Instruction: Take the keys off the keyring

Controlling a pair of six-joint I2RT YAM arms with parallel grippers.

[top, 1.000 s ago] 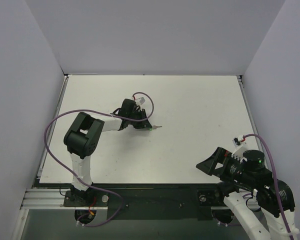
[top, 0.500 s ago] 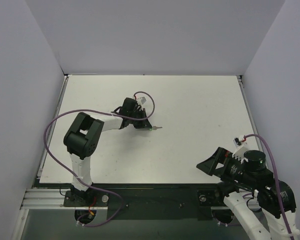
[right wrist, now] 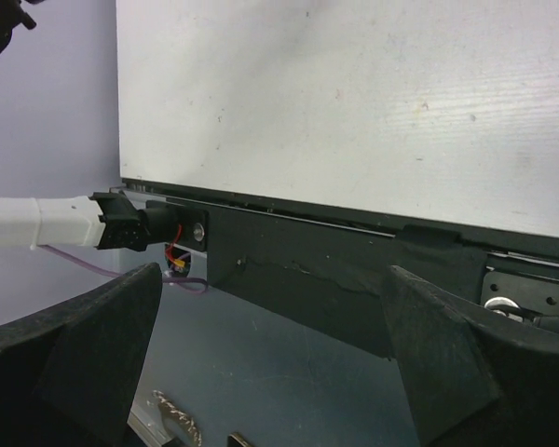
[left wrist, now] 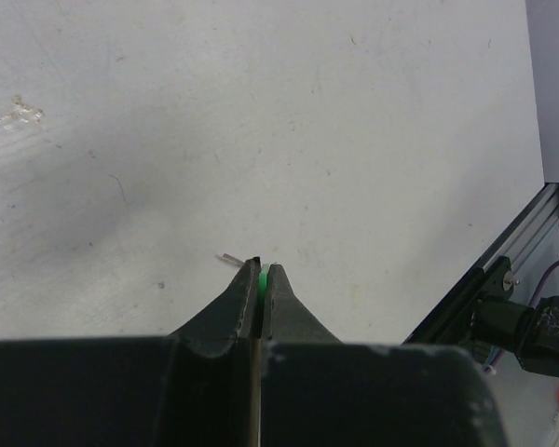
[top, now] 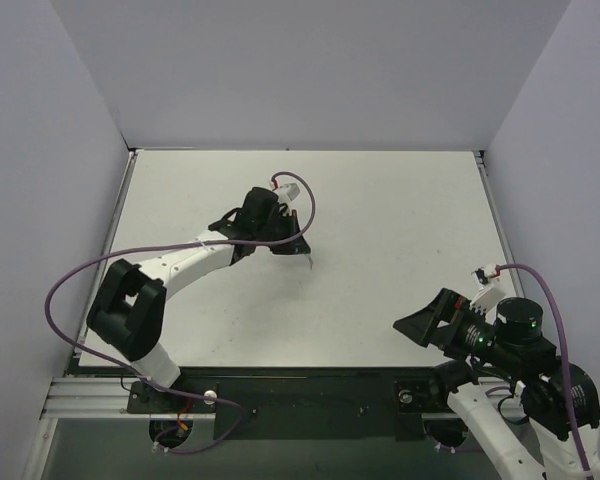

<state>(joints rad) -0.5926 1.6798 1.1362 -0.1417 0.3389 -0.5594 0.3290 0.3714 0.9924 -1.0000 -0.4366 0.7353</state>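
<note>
My left gripper (left wrist: 262, 271) is shut on the bright green keyring tag (left wrist: 263, 277), which shows as a thin green strip between the fingertips. The silver-grey key (left wrist: 229, 259) sticks out to the left of the tips as a thin sliver. In the top view the left gripper (top: 302, 250) is held above the middle of the white table (top: 400, 220), and the key (top: 308, 259) hangs below it as a small grey fleck. My right gripper (top: 412, 328) is open and empty at the table's near right edge, far from the keyring.
The black front rail (right wrist: 354, 270) of the table fills the right wrist view between the open fingers. The left arm's purple cable (top: 80, 275) loops over the table's left side. Grey walls enclose the table on three sides.
The left arm has lifted and stretched out, raising the keyring off the table; the key now hangs down beneath the fingertips. The right arm has shifted only slightly.
</note>
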